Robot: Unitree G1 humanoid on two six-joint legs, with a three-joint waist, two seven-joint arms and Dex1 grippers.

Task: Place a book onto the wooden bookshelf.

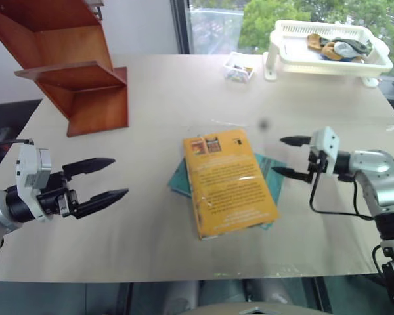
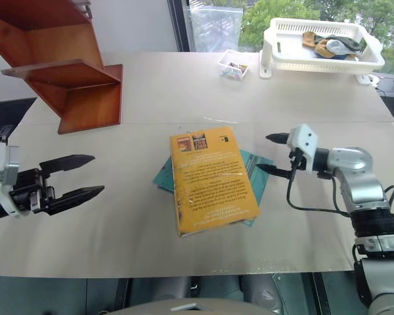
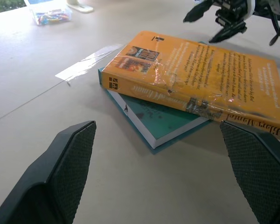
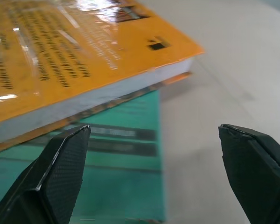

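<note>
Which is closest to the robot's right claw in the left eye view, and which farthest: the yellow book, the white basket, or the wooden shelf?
From the right gripper:
1. Yellow book, just beside it, mid-table.
2. White basket, far right corner.
3. Wooden bookshelf, far left.

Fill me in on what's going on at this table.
A two-armed robot is set to shelve the book, which lies flat on a teal book mid-table, held by neither gripper. The right gripper is open beside the book's edge; the left gripper is open too, well apart from it. The wooden bookshelf stands at the table's far left. A white basket and a small clear box sit at the far right.
</note>
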